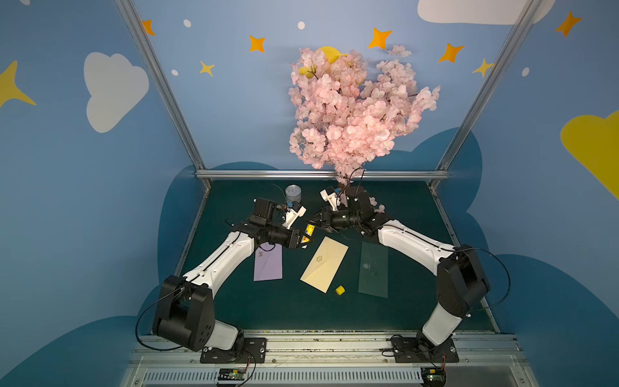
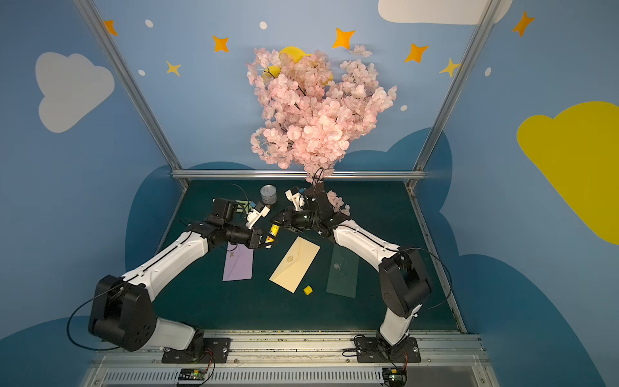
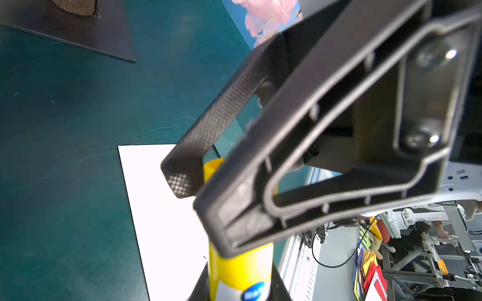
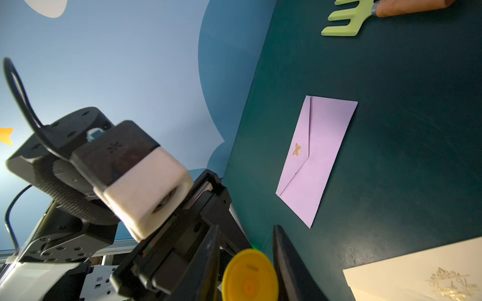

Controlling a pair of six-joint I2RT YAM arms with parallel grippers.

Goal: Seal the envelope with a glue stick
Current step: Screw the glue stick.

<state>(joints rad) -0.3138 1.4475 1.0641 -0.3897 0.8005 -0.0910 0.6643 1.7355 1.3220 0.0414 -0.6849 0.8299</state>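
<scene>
My left gripper (image 1: 304,238) clamped the glue stick (image 1: 308,231) by its body. My right gripper (image 1: 314,225) had its jaws open around the other end.

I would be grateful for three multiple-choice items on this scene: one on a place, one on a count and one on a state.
1. The loose yellow cap lies: A) between the cream envelope and the dark green envelope; B) on the cream envelope; C) on the lilac envelope.
2. Envelopes on the table: A) two; B) three; C) four.
3. The glue stick is: A) lying flat; B) standing on the table; C) held up in the left gripper.
Answers: A, both top views show it between them; B, lilac, cream, green; C, its fingers clamp it.
</scene>
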